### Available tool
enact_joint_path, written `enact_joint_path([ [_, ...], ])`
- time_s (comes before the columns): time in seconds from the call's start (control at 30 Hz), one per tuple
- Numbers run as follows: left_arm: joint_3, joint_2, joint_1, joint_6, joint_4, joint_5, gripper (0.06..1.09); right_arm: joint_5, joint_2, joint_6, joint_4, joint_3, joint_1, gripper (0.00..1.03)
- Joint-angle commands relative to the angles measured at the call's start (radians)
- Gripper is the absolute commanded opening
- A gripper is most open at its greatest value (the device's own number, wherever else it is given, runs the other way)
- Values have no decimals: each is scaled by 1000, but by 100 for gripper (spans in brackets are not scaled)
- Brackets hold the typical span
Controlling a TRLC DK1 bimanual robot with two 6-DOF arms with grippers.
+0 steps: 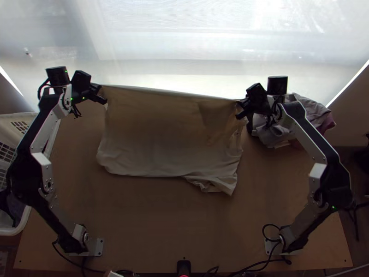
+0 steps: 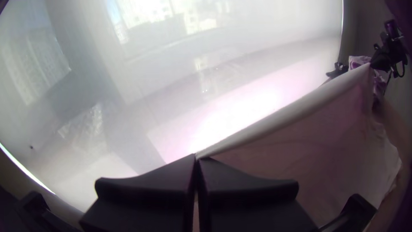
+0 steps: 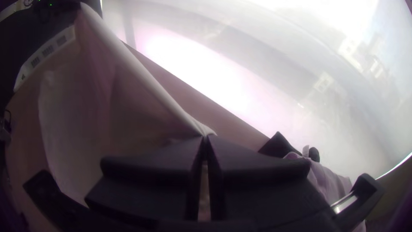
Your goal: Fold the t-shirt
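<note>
Loose end: the t-shirt point(image 1: 170, 138) bunches slightly towards the table's point(image 1: 152, 221) near edge.
Right gripper point(image 3: 206, 137): I pinch cloth towards the far right corner.
Left gripper point(image 2: 197, 158): I pinch cloth near the far left.
Taut edge: likely straightening; next, I should lower it evenly.

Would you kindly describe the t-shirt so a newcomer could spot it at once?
On the wooden table, look to the middle. The t-shirt is the wide beige cloth stretched between the left gripper and right gripper, unlike the bunched grey-and-purplish heap beside it.
</note>
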Motion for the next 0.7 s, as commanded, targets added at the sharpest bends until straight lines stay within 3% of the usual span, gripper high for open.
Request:
enact_joint_path([
  [0.0,192,276,-46,33,-35,-66,9,53,295,-21,-88,295,27,3],
  [0.23,192,268,-38,59,-151,-80,9,69,367,-23,-227,399,39,3],
  [0.33,121,207,-21,79,-167,-78,9,69,333,-23,-295,342,41,3],
  [0.67,-138,76,-9,253,-225,-77,9,69,218,-21,-296,117,54,3],
])
